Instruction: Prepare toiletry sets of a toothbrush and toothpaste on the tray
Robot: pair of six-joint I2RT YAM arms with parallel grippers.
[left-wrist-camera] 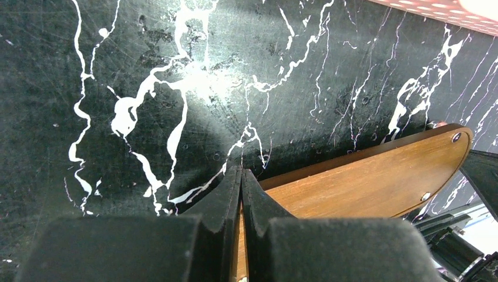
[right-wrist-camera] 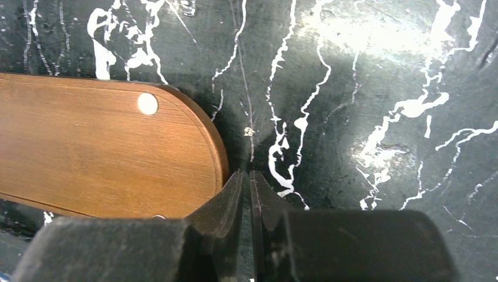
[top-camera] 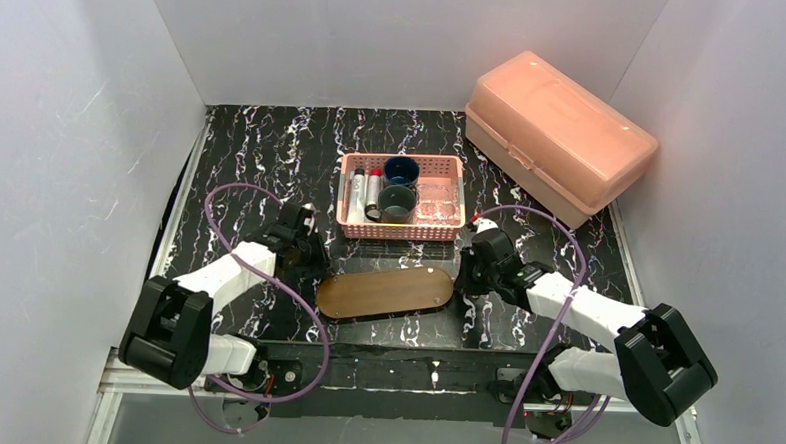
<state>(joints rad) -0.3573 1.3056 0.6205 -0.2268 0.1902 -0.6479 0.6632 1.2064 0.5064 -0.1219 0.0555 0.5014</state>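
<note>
The brown wooden oval tray (top-camera: 384,292) lies bare on the black marbled table, near the front. My left gripper (top-camera: 310,263) is shut and empty over the tray's left end (left-wrist-camera: 364,176); its tips (left-wrist-camera: 241,172) meet at the tray's far edge. My right gripper (top-camera: 463,281) is shut and empty just right of the tray's right end (right-wrist-camera: 100,153); its tips (right-wrist-camera: 246,174) are over the table. The dark blue mug (top-camera: 401,169), grey-green cup (top-camera: 397,203) and clear glass (top-camera: 436,199) stand in the pink mesh basket (top-camera: 399,229), beside slim white items (top-camera: 356,195).
The pink basket stands just behind the tray; its corner shows in the left wrist view (left-wrist-camera: 434,7). A large salmon lidded box (top-camera: 558,136) sits at the back right. White walls close in the table on three sides.
</note>
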